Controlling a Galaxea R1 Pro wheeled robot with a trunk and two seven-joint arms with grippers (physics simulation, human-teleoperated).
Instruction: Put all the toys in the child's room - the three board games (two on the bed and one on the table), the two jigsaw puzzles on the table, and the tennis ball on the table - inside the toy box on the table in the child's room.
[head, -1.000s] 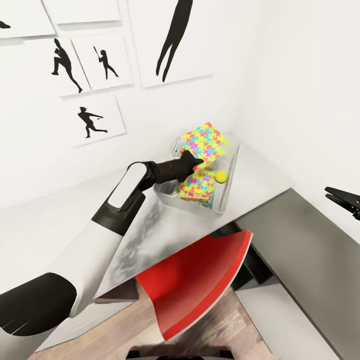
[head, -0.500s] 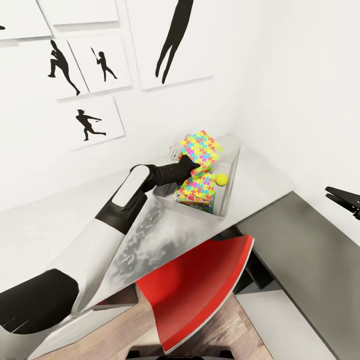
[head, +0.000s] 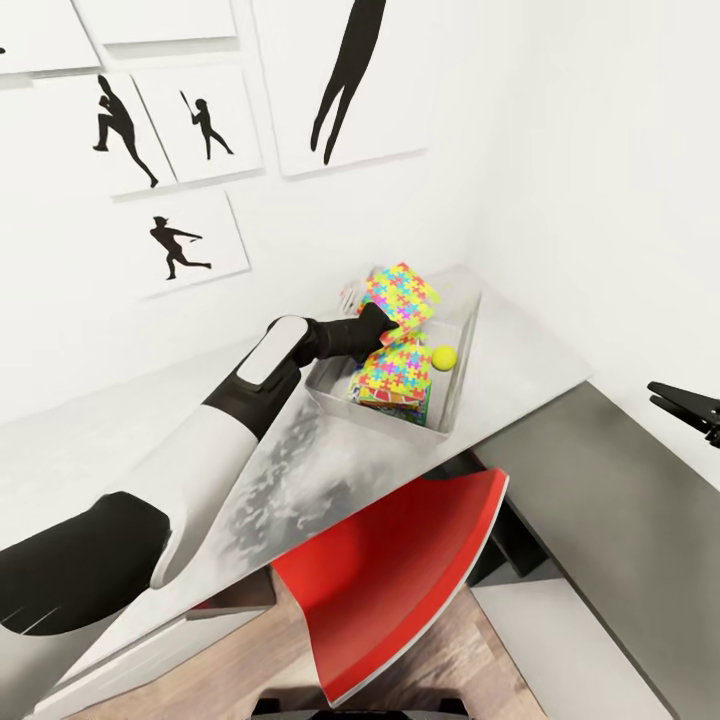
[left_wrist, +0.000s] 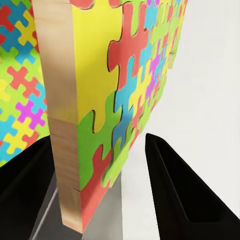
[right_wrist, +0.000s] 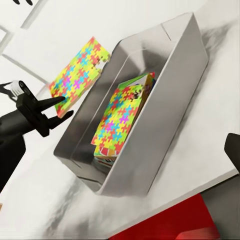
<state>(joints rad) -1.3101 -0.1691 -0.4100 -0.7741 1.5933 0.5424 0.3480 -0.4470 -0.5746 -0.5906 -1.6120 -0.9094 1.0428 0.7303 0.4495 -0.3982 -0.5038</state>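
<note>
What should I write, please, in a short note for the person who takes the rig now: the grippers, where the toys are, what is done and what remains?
Left gripper: holds one jigsaw puzzle by its edge, tilted above the toy box; its fingers straddle the edge, but contact is unclear.
Right gripper: off to the side over the darker desk section, holding nothing; open or shut is unclear.
In the toy box: the second jigsaw puzzle lying on top of a printed box, with the tennis ball beside it.
Done: those items are in.
Left: lower and release the held puzzle. I cannot count the board games from here, so check them.
</note>
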